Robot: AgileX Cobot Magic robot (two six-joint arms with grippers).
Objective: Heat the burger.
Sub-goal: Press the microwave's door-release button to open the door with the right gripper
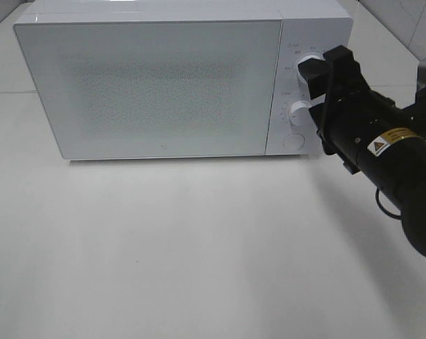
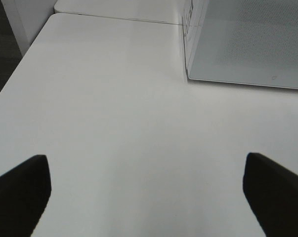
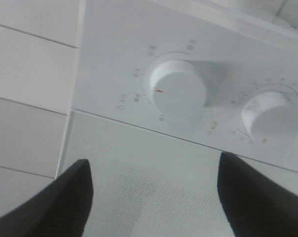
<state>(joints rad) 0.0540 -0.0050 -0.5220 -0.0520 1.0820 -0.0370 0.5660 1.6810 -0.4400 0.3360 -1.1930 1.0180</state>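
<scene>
A plain white desk (image 1: 198,247) carries a white microwave (image 1: 156,85) with its door closed, and pale tiled wall (image 1: 403,21) stands behind it. The burger cannot be seen in any view. The right tool (image 3: 153,197) hovers before the upper knob (image 3: 178,94), jaws apart and empty. The left tool (image 2: 146,192) gapes wide over bare desk, holding nothing.

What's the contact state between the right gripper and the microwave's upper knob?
Apart. Right wrist view: white panel shows between the upper knob and both fingers of the right gripper.
</scene>
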